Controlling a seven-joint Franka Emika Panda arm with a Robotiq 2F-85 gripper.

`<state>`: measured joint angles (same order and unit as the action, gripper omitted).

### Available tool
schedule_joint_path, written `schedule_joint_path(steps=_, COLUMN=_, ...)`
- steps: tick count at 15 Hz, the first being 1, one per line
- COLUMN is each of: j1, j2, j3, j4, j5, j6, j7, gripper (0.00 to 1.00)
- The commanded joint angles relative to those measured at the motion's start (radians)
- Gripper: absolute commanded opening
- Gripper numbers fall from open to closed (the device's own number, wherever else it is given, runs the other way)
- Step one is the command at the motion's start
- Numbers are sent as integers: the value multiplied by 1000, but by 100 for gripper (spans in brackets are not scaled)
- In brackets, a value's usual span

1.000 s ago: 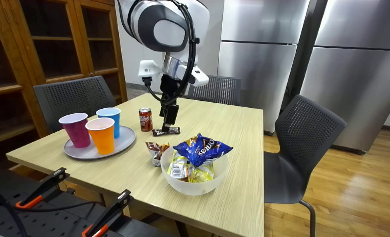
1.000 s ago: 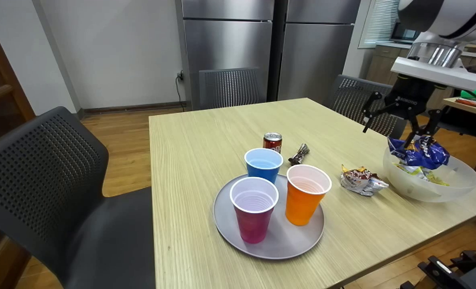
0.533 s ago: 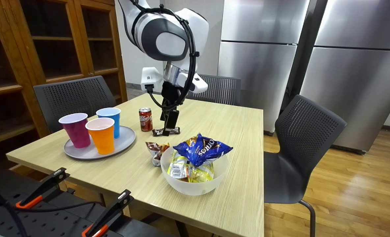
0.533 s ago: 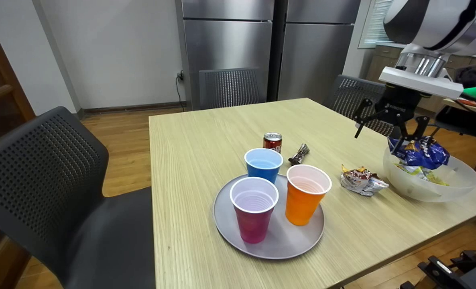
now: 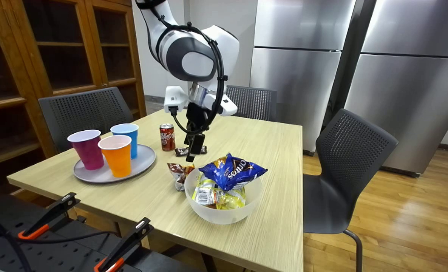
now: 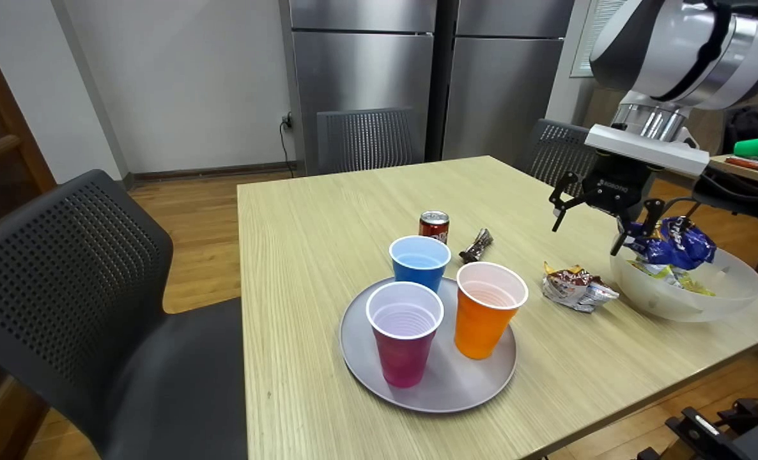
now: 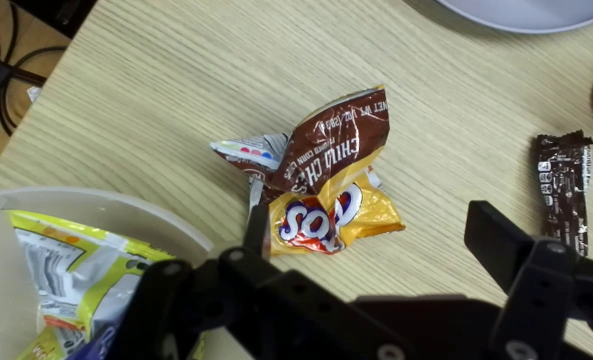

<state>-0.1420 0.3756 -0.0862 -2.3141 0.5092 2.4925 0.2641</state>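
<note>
Down past the spread jaws of the tool (image 6: 587, 239), the way is free toward the crumpled chip bag (image 7: 331, 165). The tight side is the bowl (image 5: 224, 216), its wall just beside that bag, with a blue packet (image 5: 231, 172) poking above the rim. On the opposite side the dark wrapped bar (image 7: 564, 195) lies low, though a can (image 5: 167, 138) stands upright near it. Three tall cups (image 5: 117, 158) crowd the plate (image 5: 145, 162); toward the fridges (image 6: 363, 76) I see a broad bare stretch of table (image 6: 328, 223).

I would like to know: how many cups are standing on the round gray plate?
3. In an exterior view, the magenta cup stands toward the front of the gray plate, the orange cup to its right, the blue cup behind both. None seems hidden.
</note>
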Motion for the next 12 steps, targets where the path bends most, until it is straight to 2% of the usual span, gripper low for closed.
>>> schedule_joint_path(steps=1, j1=-8, j2=44, j3=17, j4=36, j5=24, j6=8, j7=-2, gripper=100)
schedule_joint_path(steps=12, j1=-10, j2=128, j3=36, j4=89, j5=41, j6=17, j7=9, gripper=100)
